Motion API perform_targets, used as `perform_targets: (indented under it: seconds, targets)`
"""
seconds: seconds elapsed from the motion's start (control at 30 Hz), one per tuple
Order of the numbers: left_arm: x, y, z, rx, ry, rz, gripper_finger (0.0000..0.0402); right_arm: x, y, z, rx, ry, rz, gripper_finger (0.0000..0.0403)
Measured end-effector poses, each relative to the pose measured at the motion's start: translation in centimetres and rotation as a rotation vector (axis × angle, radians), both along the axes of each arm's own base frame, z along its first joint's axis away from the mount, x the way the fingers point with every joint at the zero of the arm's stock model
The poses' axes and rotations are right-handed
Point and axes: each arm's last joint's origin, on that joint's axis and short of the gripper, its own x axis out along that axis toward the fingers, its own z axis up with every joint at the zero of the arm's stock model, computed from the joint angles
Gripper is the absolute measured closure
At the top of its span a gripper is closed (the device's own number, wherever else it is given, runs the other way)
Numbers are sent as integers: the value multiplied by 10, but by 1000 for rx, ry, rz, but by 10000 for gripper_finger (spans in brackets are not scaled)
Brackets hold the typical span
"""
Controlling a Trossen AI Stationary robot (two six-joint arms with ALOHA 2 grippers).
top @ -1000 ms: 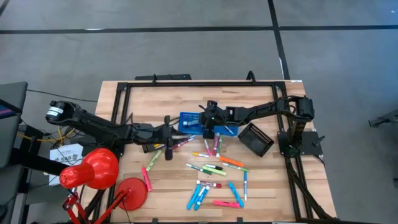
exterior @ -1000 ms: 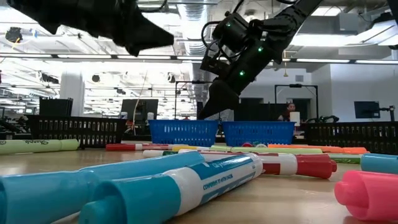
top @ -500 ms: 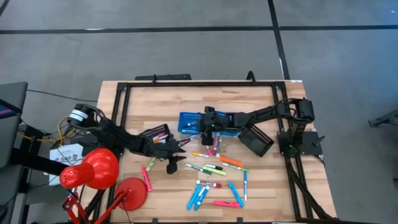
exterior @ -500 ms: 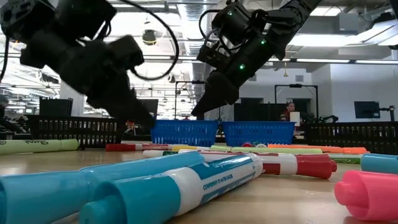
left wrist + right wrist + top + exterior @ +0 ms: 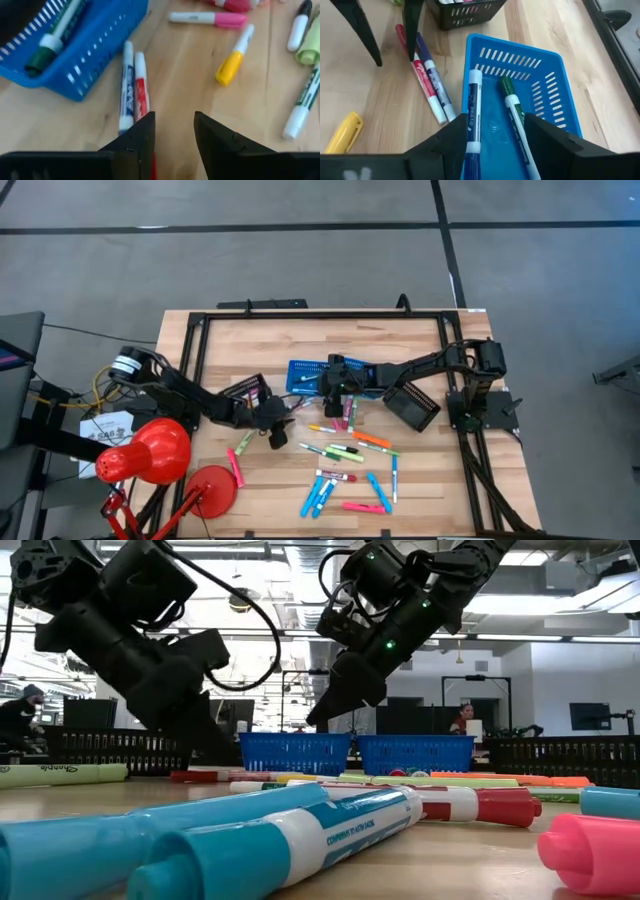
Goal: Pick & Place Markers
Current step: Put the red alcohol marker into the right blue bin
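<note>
Many loose markers (image 5: 350,452) lie flat on the wooden table. My left gripper (image 5: 173,117) is open, low over the table beside a red marker (image 5: 142,90) and a blue-printed marker (image 5: 127,85) that lie side by side by a blue basket (image 5: 95,50). In the high view it (image 5: 277,432) sits left of the pile. My right gripper (image 5: 496,119) is open above the blue basket (image 5: 520,45), in which a blue marker (image 5: 473,107) and a green marker (image 5: 512,107) lie; in the high view it (image 5: 335,390) is at the table's middle. My left gripper has one fingertip (image 5: 147,122) right at the near end of the red marker (image 5: 145,107), coming slanting down from the table's left. The other finger stands over bare wood. The finger itself hides that end, so I cannot tell whether it touches the marker.
A black tray (image 5: 250,393) with markers stands behind my left gripper; a second black tray (image 5: 412,404) stands right of the baskets. A red lamp (image 5: 150,450) occupies the near left corner. A black frame (image 5: 320,313) borders the table. A yellow marker (image 5: 231,65) lies ahead.
My left gripper has come down from well above the table and toward the near edge, tipping to point downward, and now stands low beside the red and blue markers. My right gripper has shifted slightly over the blue basket.
</note>
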Motion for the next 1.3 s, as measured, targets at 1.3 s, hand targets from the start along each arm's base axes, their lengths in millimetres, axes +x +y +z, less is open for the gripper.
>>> perform_targets:
  seconds: [1.3]
  targets:
    - [3, 6, 39, 9, -112, -137, 369, 17, 48, -19, 124, -15, 292, 247]
